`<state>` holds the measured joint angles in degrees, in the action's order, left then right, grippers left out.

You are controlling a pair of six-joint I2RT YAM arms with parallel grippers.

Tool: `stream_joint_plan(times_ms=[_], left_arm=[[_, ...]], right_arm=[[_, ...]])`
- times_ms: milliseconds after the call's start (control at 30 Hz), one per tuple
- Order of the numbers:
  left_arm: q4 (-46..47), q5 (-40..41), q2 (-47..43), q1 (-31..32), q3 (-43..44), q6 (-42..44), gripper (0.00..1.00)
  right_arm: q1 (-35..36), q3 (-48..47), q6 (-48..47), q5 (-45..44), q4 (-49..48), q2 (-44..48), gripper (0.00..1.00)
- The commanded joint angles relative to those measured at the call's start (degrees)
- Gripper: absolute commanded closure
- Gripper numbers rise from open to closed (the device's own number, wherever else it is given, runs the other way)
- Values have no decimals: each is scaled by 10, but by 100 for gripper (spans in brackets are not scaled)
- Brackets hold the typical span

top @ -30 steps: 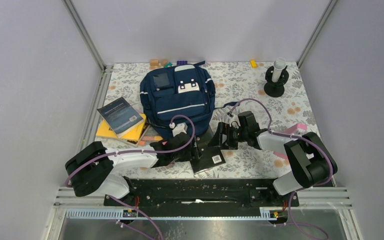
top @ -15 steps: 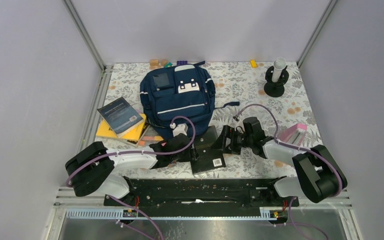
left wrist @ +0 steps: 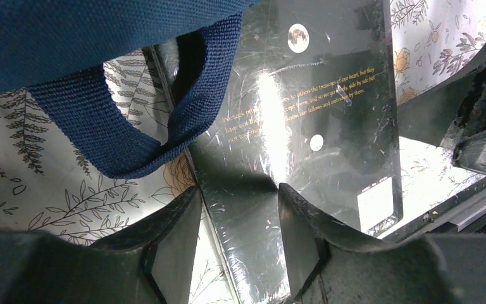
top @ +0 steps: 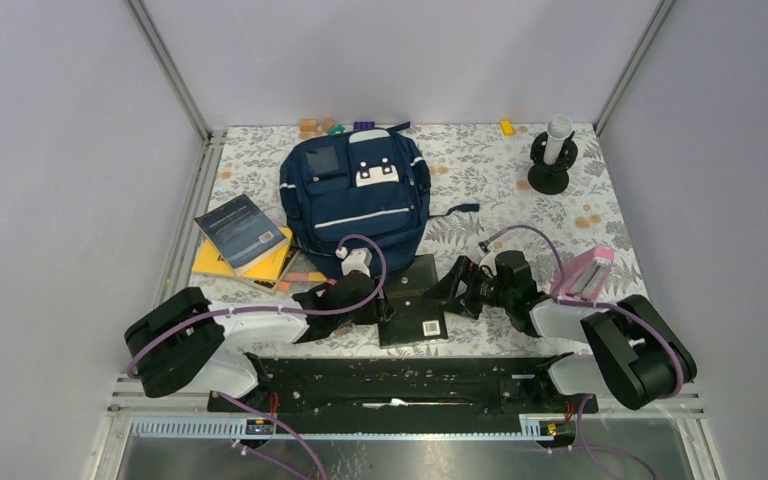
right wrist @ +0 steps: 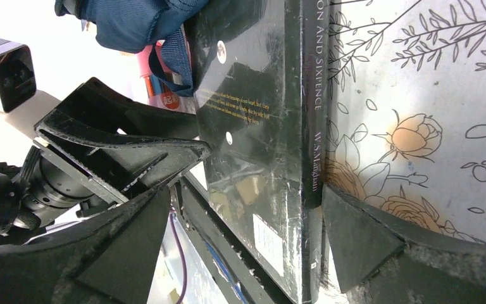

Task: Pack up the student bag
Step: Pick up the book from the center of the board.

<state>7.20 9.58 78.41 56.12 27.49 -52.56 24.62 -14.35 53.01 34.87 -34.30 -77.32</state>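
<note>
The left gripper (left wrist: 237, 215) is narrowing on the book (top: 418, 300) at lower centre, grip uncertain, while the open right gripper (top: 457, 290) stays at the book's right edge, with the bag (top: 360, 195) at upper centre.

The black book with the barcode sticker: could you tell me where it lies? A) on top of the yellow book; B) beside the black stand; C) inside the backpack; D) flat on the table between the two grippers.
D: the top view shows the black book flat on the table between the left gripper and the right gripper, outside the student bag.
</note>
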Motion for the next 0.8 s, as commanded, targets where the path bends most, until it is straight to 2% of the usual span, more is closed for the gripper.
stream_joint_plan(times_ms=[0, 167, 333, 467, 600, 767], left_arm=[[119, -93, 6, 18, 0, -26, 54], [126, -93, -11, 20, -1, -23, 55], [127, -89, -29, 20, -2, -14, 55], [137, -93, -31, 21, -6, -7, 55], [145, -106, -31, 22, -9, -1, 55], [148, -112, -41, 23, -9, 6, 55]], right_arm=[[36, -22, 66, 99, -88, 59, 7], [37, -33, 53, 88, -35, 117, 7], [38, -36, 20, 73, 22, 120, 7], [49, -21, 30, 76, -31, 85, 10], [67, -10, 73, 70, -118, 70, 20], [78, -32, 62, 42, -87, 112, 26]])
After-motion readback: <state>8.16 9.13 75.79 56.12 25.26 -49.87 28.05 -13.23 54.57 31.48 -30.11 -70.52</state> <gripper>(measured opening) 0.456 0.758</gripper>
